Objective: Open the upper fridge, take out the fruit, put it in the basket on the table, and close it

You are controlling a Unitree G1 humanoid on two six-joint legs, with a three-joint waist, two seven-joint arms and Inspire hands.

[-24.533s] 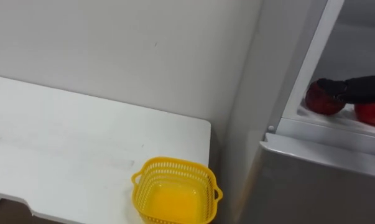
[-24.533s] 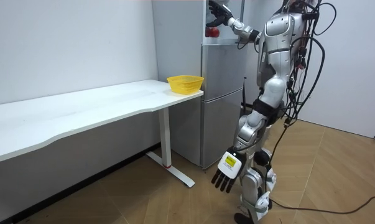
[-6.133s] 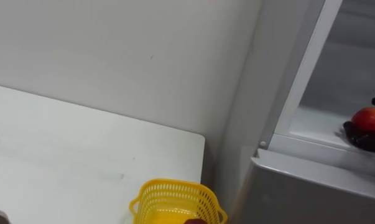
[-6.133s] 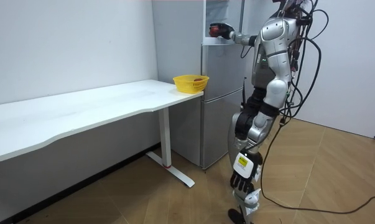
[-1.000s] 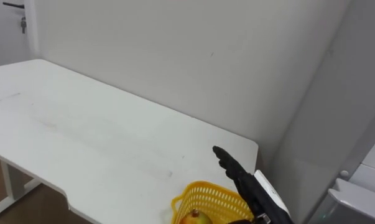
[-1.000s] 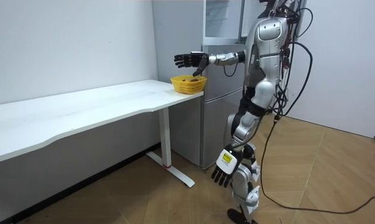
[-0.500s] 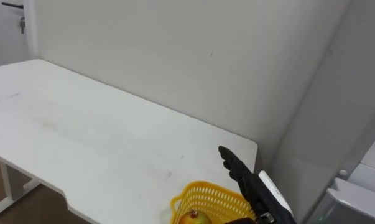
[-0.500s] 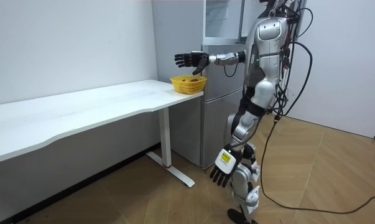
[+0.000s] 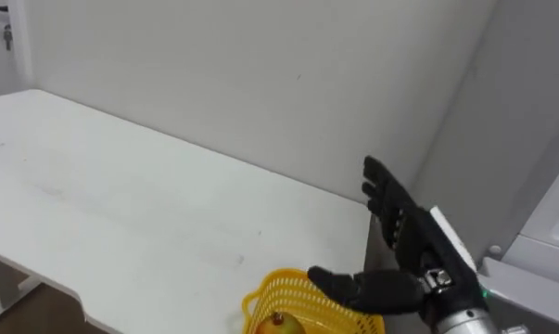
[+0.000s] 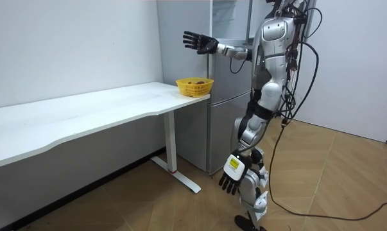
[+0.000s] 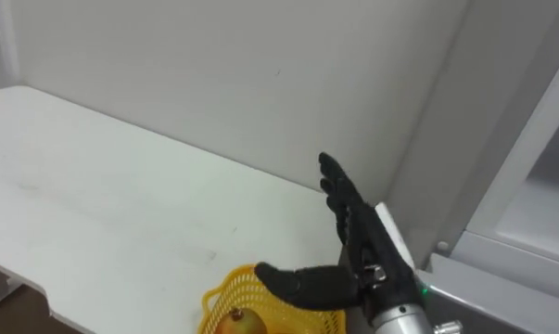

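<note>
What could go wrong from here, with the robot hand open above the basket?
1. The yellow basket sits at the white table's corner beside the fridge, under the open right robot hand; a low swing might knock it and its fruit off.
2. The upper fridge compartment looks open; the arm could clip its frame reaching back.
The left robot hand hangs idle.

**Yellow basket** (image 11: 222,291): openwork plastic, standing on the white table (image 11: 121,199) near the table's end, cut off by the lower edge of the view.

**Fruit** (image 11: 239,323): one piece, yellow and red, lying inside the basket (only its upper part is in view).

**Right hand** (image 11: 358,243): black, raised above and right of the basket. Its fingers (image 11: 336,192) are straight and spread, the thumb stretches left over the basket, and it holds nothing.

**Fridge** (image 11: 501,283): grey, right of the basket, with the upper compartment open and pale inside.

**Wall** (image 11: 214,74): plain, behind the basket.
</note>
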